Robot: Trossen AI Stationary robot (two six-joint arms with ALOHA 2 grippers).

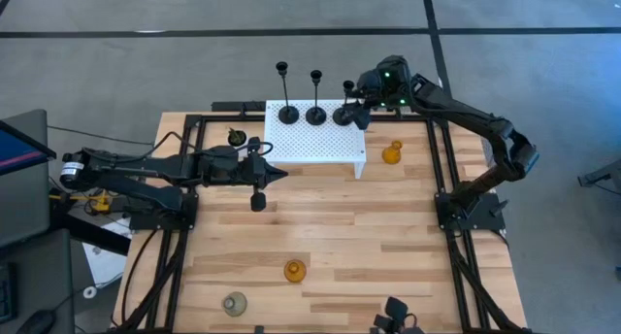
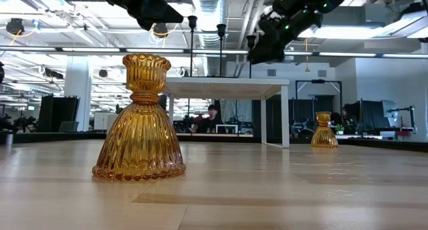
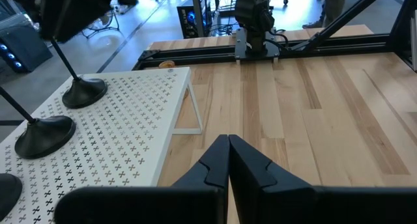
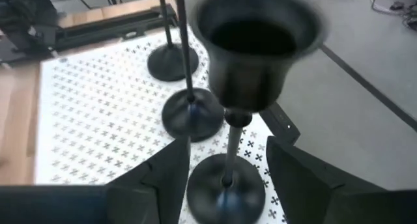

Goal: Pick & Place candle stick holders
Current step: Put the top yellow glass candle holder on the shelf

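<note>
Right jaws stand apart around shortest black holder (image 4: 229, 120) on white stand (image 1: 312, 140); left together.

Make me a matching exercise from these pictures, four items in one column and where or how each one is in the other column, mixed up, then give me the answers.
Column one:
1. shortest black holder
2. clear-grey glass holder
3. left gripper
4. right gripper

Column two:
A. fingers shut, over the bare table beside the white stand
B. on the table near its front edge, left of an amber holder
C. fingers open on either side of a black stem
D. on the white stand, at the right end of the row of three

Pairs: 1-D, 2-B, 3-A, 4-C
</note>
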